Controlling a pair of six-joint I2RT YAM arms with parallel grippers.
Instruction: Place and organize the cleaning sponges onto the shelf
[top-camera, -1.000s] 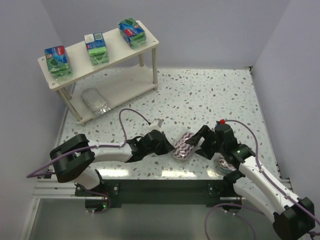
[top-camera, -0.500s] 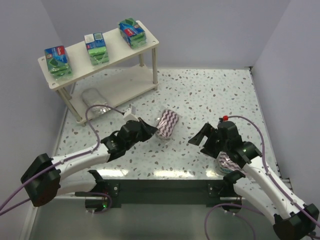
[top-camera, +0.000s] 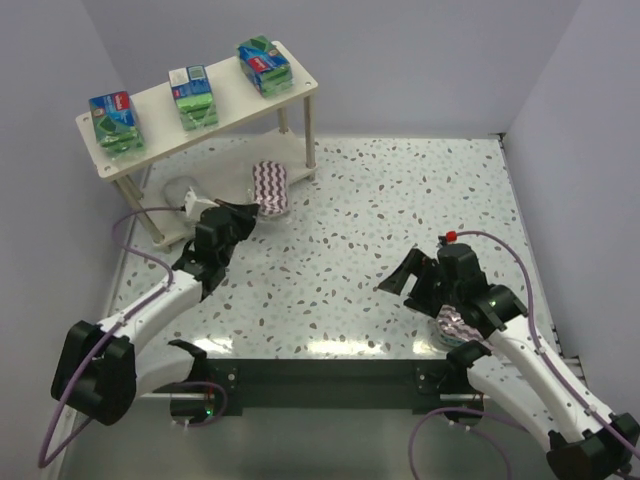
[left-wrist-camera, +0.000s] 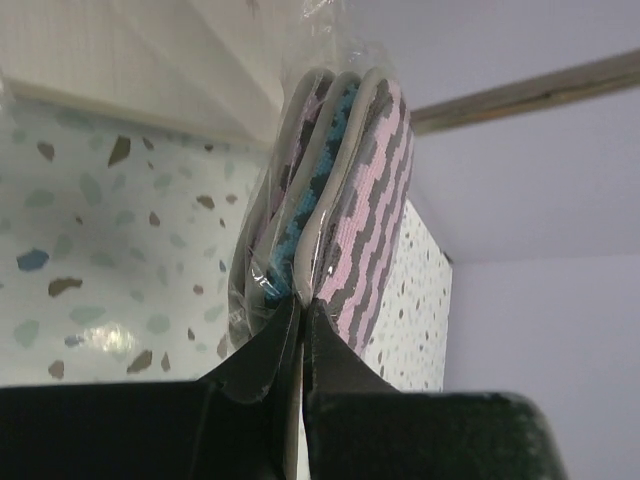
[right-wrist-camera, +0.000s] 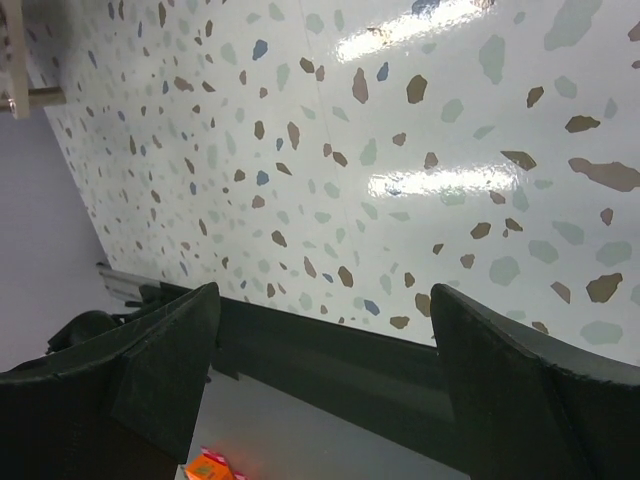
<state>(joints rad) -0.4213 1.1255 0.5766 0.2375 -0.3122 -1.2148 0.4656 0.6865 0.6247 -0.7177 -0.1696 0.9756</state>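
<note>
— Left gripper (top-camera: 249, 209)?
— Pinched tight on one striped pad (top-camera: 270, 187) by its wrap, at the front edge of the shelf's (top-camera: 232, 86) lower tier. Right gripper (top-camera: 408, 283) is spread and empty above the table (top-camera: 400, 200).
— Counts?
— Three green packs (top-camera: 193, 97) on the top tier, one silvery pack (top-camera: 177, 188) below, two pads.
— Anything hidden?
— The second pad (top-camera: 456, 325) lies mostly under the right arm. The silvery pack is partly behind the left arm. Can't tell whether the held pad touches the board.
</note>
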